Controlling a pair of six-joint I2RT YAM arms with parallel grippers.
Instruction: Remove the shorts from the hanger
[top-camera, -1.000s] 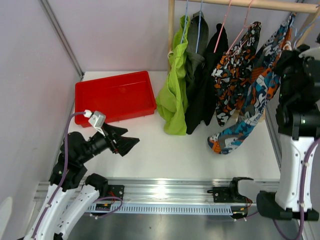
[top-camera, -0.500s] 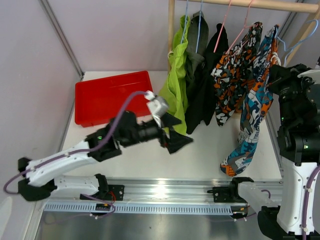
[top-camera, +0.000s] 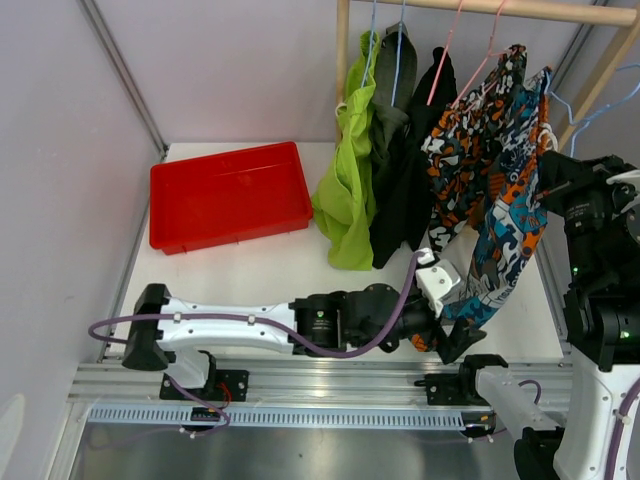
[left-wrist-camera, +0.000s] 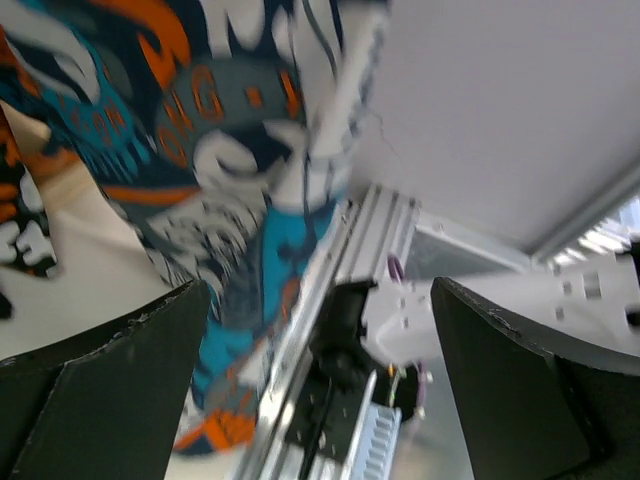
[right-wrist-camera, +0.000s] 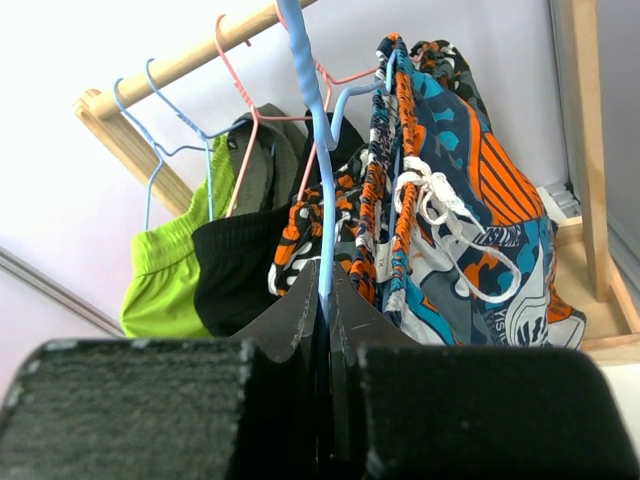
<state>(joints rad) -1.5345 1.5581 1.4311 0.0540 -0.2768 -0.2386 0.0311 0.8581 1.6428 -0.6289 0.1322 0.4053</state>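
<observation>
Right gripper (right-wrist-camera: 324, 290) pinches the blue hanger (right-wrist-camera: 311, 90) — teal-orange-white shorts (right-wrist-camera: 480, 190) hang just right of it

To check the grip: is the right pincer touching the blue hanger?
Touching. In the right wrist view the blue hanger is clamped between the shut fingers of the right pincer.

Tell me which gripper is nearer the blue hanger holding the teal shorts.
Right. The right gripper is shut on the blue hanger; the left gripper sits open, low by the teal shorts' hem.

No text, label or number can be read; the letter-like shapes printed on the teal-orange-white shorts (left-wrist-camera: 230, 150) are too blurred to make out.
</observation>
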